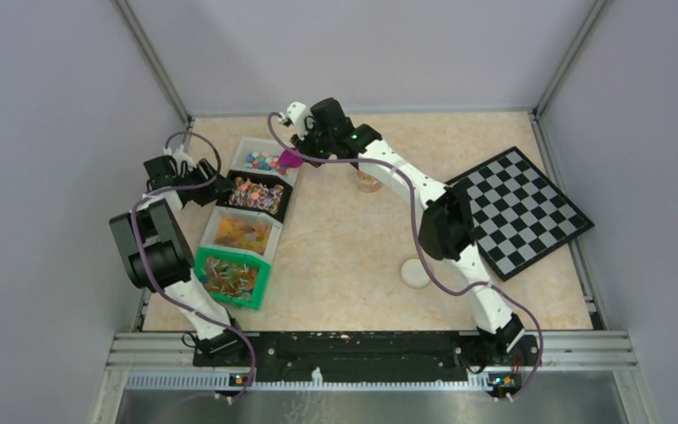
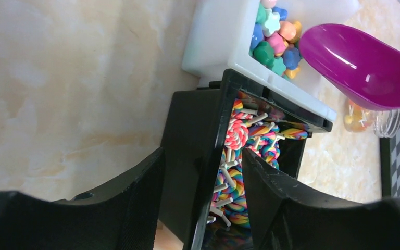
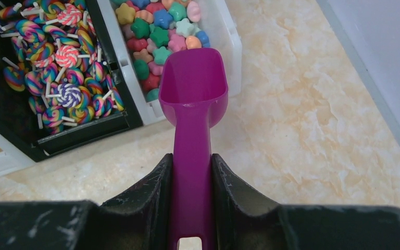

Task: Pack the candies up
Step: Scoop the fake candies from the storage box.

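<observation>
Right fingers (image 3: 151, 198) clamp the scoop (image 3: 192, 104), candies (image 3: 156, 31) just beyond; left fingers (image 2: 125, 208) apart, straddling bin wall (image 2: 192, 156).

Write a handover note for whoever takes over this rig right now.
Left gripper: open, jaws straddling a wall of the black bin of lollipop candies.
Right gripper: shut on the magenta scoop, empty, its bowl over the white bin of star candies.
Done: the jar holds a few candies; the round lid lies apart from it.
Left: likely scoop more candies into the jar, then lid it.
</observation>
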Controlling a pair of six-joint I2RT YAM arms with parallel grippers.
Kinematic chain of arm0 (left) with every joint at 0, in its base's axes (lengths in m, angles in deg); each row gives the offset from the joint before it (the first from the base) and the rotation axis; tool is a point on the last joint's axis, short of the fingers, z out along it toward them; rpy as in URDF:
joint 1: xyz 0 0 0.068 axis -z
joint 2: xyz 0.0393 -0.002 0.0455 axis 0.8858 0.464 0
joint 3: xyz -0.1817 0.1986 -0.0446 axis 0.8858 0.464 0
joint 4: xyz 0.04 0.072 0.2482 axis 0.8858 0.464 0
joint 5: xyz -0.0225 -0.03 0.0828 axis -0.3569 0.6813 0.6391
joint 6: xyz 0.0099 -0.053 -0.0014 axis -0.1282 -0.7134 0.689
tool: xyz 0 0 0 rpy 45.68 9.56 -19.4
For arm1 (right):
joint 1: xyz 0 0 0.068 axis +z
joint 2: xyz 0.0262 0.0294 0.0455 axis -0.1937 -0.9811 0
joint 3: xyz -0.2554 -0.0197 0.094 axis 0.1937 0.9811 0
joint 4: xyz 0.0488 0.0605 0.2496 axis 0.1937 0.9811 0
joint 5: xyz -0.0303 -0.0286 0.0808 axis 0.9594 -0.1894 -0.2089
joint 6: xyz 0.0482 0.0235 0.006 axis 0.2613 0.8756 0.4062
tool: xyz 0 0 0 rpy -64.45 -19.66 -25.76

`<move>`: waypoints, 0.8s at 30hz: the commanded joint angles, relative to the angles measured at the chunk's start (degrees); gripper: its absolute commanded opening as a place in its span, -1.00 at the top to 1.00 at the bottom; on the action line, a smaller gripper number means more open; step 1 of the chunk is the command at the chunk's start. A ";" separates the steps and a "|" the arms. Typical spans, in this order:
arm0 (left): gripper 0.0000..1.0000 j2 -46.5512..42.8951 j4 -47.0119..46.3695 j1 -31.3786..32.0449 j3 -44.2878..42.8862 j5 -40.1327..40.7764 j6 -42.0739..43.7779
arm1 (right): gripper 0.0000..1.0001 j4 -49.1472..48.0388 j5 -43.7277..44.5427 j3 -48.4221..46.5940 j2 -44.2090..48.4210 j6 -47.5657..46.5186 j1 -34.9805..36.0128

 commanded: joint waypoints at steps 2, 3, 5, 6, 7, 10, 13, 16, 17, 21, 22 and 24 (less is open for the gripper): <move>-0.19 0.24 -3.67 -0.60 -2.00 -5.46 1.07 | 1.00 2.49 0.03 -7.59 -4.00 -1.29 0.47; -0.18 0.08 -3.57 -0.68 -1.97 -5.10 1.59 | 1.00 2.41 -0.11 -7.78 -4.27 -1.35 0.42; -0.11 -0.07 -3.57 -0.79 -1.68 -4.89 2.49 | 1.00 2.07 -0.12 -7.79 -4.77 -1.41 0.59; -0.02 0.01 -3.53 -0.74 -1.67 -5.05 2.84 | 1.00 1.96 -0.27 -7.76 -5.00 -1.46 0.65; 0.07 0.10 -3.53 -0.79 -1.65 -5.27 3.13 | 1.00 1.88 -0.48 -7.76 -5.22 -1.40 0.66; 0.19 0.19 -3.36 -0.74 -1.61 -5.58 3.67 | 1.00 1.24 -0.82 -8.55 -6.20 -0.71 0.74; 0.34 -0.17 -3.86 -0.60 -1.42 -7.37 4.44 | 1.00 1.03 -1.27 -10.74 -8.14 -0.48 0.90; 0.51 -1.07 -4.75 -0.43 -0.26 -7.99 5.31 | 1.00 1.63 -1.54 -12.27 -9.29 -0.88 1.13; 0.55 -1.21 -4.80 -0.39 -0.08 -8.05 5.58 | 1.00 1.68 -1.61 -11.80 -9.17 -1.27 1.30; 0.72 -1.34 -4.76 -0.26 0.18 -8.89 6.77 | 1.00 4.15 -0.64 -9.95 -6.44 -3.69 1.61; 0.76 -1.35 -4.79 -0.16 0.27 -9.31 7.05 | 1.00 5.44 -0.27 -9.70 -5.51 -5.03 1.57; 0.79 -1.36 -4.76 -0.06 0.39 -10.07 7.42 | 1.00 8.19 0.96 -9.71 -3.55 -7.04 1.51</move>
